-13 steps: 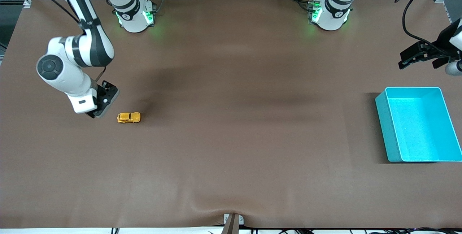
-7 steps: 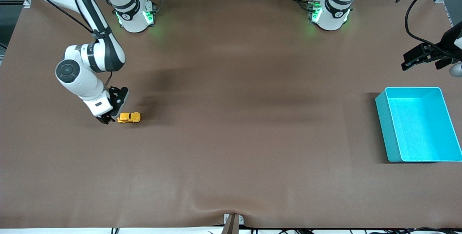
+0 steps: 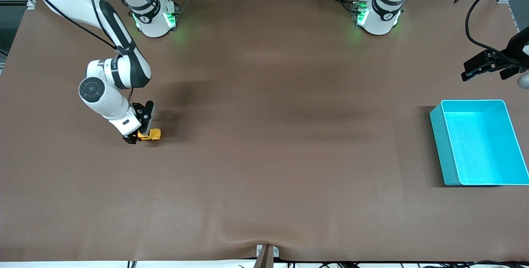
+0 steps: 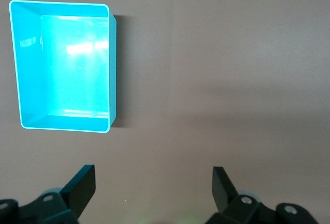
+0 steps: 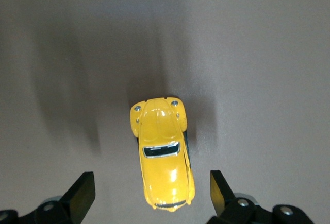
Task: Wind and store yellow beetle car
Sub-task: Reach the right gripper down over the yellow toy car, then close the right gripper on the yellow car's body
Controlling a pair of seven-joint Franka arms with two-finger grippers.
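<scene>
The yellow beetle car (image 3: 151, 135) stands on the brown table toward the right arm's end. My right gripper (image 3: 139, 135) has come down over its one end and covers part of it in the front view. In the right wrist view the car (image 5: 162, 154) lies lengthwise between the fingers of the open right gripper (image 5: 152, 188), with a gap on each side and nothing gripped. My left gripper (image 3: 483, 71) hangs open and empty (image 4: 153, 177) over bare table beside the turquoise bin (image 3: 471, 101), at the left arm's end.
The turquoise bin (image 4: 59, 2) is empty and is the only other object on the brown table mat (image 3: 272, 135). A small bracket (image 3: 266, 253) sits at the table edge nearest the front camera.
The right arm has swung toward the car and come down, so its open gripper now straddles the car's end. The car has not moved. The left gripper has drifted slightly.
</scene>
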